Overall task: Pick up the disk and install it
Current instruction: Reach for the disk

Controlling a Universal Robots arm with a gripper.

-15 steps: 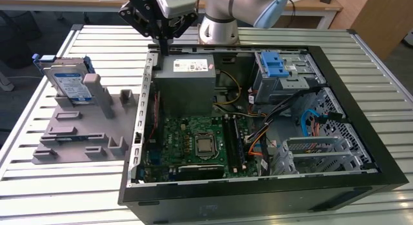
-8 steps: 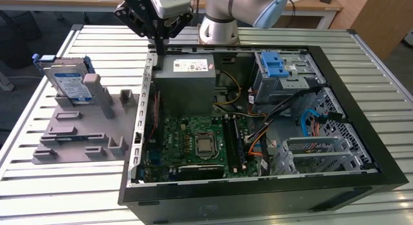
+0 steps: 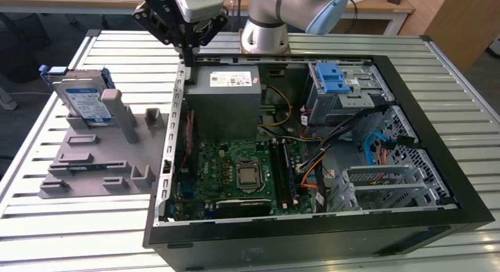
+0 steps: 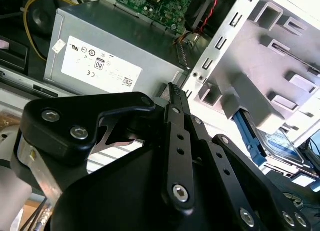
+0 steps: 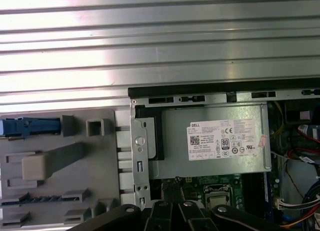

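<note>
The disk (image 3: 84, 97) is a silver drive with a blue-and-white label and a blue frame. It stands on edge in a grey plastic fixture (image 3: 98, 164) at the exterior view's left, beside the open computer case. The second wrist view shows the disk (image 4: 281, 142) past the fixture's blocks, and in the first wrist view its blue edge (image 5: 30, 126) pokes up from the fixture. My black gripper (image 3: 189, 48) hangs above the case's back left corner, to the right of the disk and higher than it. Its fingers (image 4: 173, 91) meet at a point, shut on nothing.
The open case (image 3: 437, 167) holds a grey power supply (image 3: 226, 102) with a white sticker, a green motherboard (image 3: 234, 167), loose cables and a silver drive cage with a blue latch (image 3: 338, 82). The slatted metal table (image 3: 78, 237) runs all around.
</note>
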